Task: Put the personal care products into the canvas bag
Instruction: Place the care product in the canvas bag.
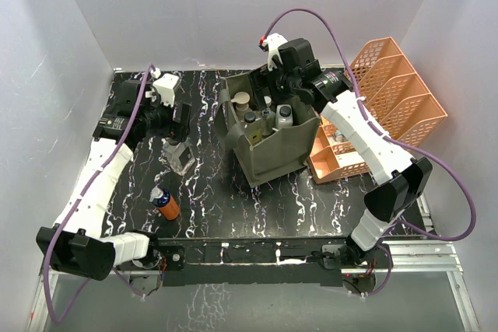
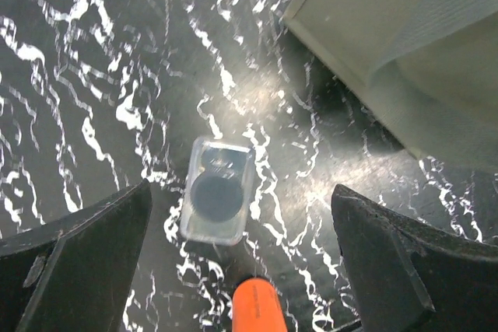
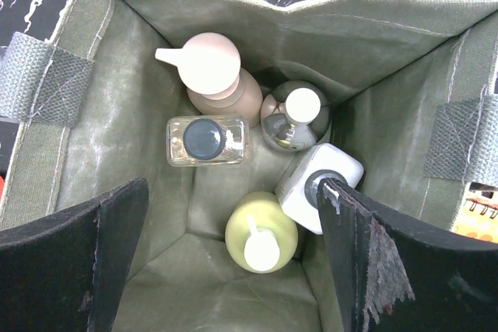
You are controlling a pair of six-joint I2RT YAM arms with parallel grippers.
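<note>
The olive canvas bag [image 1: 274, 152] stands upright at mid-table. My right gripper [image 1: 274, 89] hangs open over its mouth, empty. Looking down from that gripper [image 3: 232, 192] into the bag [image 3: 93, 114], I see a tan bottle [image 3: 212, 75], a clear black-capped bottle [image 3: 206, 140], a grey one [image 3: 294, 118], a white one [image 3: 319, 184] and a pale yellow one [image 3: 261, 232]. Left of the bag, a clear bottle [image 1: 180, 155] stands on the table, with an orange bottle [image 1: 166, 204] standing nearer the front. My left gripper [image 1: 173, 118] hovers open above the clear bottle [image 2: 218, 190], with the orange bottle [image 2: 255, 305] at the frame's lower edge.
Orange lattice organizers [image 1: 397, 91] and a low orange tray [image 1: 338, 162] sit right of the bag. My left arm reaches over the back left. White walls enclose the dark marbled table [image 1: 233, 207]. A corner of the bag [image 2: 405, 60] shows in the left wrist view.
</note>
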